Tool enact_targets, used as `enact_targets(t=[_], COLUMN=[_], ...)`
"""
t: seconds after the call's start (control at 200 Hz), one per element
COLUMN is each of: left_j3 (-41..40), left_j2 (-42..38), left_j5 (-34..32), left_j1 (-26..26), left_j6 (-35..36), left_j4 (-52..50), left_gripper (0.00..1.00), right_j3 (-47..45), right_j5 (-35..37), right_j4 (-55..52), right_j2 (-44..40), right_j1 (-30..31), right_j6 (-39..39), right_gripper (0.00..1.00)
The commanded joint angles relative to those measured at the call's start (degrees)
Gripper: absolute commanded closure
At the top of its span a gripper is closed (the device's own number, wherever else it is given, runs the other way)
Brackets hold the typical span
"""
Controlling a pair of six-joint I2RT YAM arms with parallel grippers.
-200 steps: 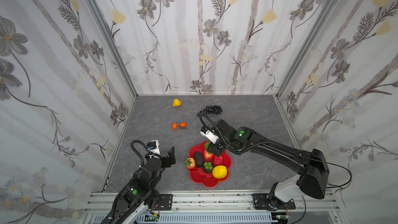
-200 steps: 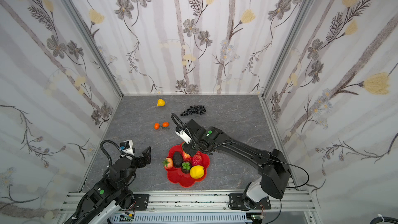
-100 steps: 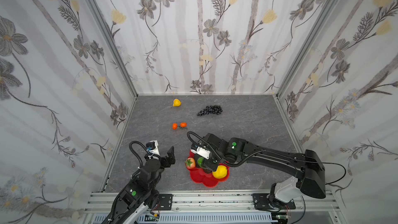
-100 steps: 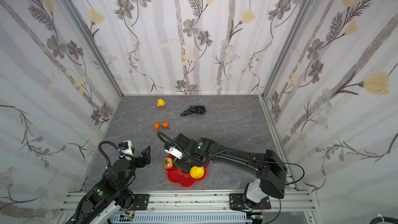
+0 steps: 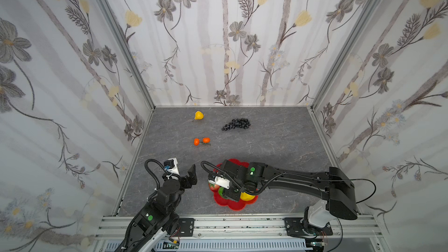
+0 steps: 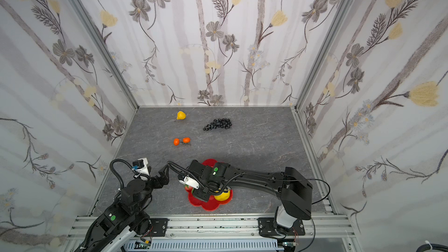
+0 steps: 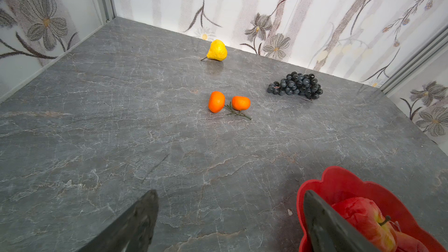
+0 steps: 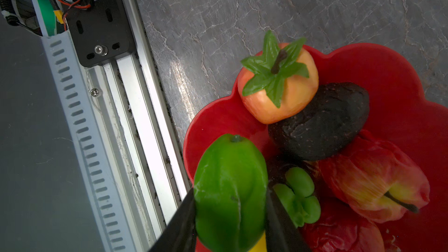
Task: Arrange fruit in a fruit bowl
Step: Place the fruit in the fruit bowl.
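Observation:
The red scalloped fruit bowl (image 5: 230,206) (image 8: 378,73) stands near the table's front edge. My right gripper (image 8: 230,216) is shut on a green fruit (image 8: 230,185), held over the bowl's front-left part. In the bowl lie an orange-red fruit with green leaves (image 8: 286,93), a black avocado (image 8: 322,122), a red apple (image 8: 373,185), another wrinkled red fruit, a dark mangosteen with a green cap and a yellow lemon (image 5: 247,196). A yellow pear (image 5: 198,115), two tiny oranges (image 5: 201,141) and dark grapes (image 5: 236,124) lie on the table farther back. My left gripper (image 7: 230,197) is open and empty, left of the bowl.
Flowered walls close in the grey stone table (image 5: 266,146) on three sides. An aluminium rail (image 5: 230,224) runs along the front edge, close to the bowl. The right arm (image 5: 291,178) stretches across the front right of the table.
My right arm has swung from the bowl's far rim toward the front, carrying the green fruit over the bowl's near-left side. The left arm has barely moved.

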Motion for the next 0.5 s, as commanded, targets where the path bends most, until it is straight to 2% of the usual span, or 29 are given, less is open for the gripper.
enact_targets(t=[0.0, 0.495], left_j3=[-0.1, -0.2], left_j2=[-0.4, -0.9], left_j5=[-1.4, -1.5], left_j1=[0.0, 0.0], left_j6=[-0.3, -0.3], left_j4=[0.3, 0.0], left_gripper=[0.06, 0.06], right_j3=[0.7, 0.5], right_j5=[0.2, 2.2], right_j4=[2.7, 3.5], right_j2=[1.3, 4.8], right_j1=[0.7, 1.8], right_j6=[-1.0, -1.4], right_gripper=[0.61, 0.61])
